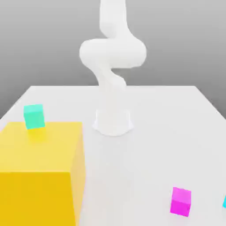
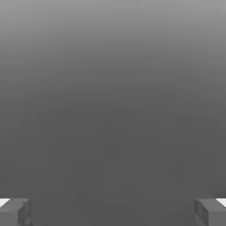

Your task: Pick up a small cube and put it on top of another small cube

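A small magenta cube [image 1: 181, 201] lies on the white table [image 1: 167, 132] near the front, on the exterior view's right. A small teal cube [image 1: 34, 116] stands at the back edge of the big yellow block's [image 1: 39, 172] top, on the exterior view's left. The white arm [image 1: 112, 53] rises from its base [image 1: 113, 122] at the table's middle and leaves the picture at the top. In the hand view my gripper [image 2: 113, 212] is open, its two grey fingertips [image 2: 15, 212] far apart with nothing between them, in front of a plain grey background.
The yellow block takes up the front-left corner of the table and stands much taller than the cubes. A sliver of something cyan [image 1: 224, 202] shows at the exterior view's right edge, beside the magenta cube.
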Controlling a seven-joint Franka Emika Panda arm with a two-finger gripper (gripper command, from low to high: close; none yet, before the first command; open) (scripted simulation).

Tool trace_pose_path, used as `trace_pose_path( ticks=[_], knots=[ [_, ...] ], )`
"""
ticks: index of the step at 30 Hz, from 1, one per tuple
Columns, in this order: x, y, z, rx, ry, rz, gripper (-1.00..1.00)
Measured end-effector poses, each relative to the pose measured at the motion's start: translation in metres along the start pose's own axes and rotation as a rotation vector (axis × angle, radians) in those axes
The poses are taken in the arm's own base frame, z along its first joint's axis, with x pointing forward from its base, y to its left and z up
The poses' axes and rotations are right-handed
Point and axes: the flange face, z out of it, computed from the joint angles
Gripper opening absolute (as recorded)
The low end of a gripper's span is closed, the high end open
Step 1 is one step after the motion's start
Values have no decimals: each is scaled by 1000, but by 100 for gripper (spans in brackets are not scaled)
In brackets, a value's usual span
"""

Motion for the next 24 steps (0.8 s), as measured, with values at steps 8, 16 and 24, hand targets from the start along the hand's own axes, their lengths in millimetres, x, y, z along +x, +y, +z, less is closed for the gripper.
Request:
trace_pose_path(
  ticks=[8, 16, 24],
  knots=[
    [-63, -13, 157, -209, -96, 68, 0],
    [-156, 12, 285, -379, -215, 131, 0],
    [-273, 58, 369, -524, -370, 204, 0]
  ],
)
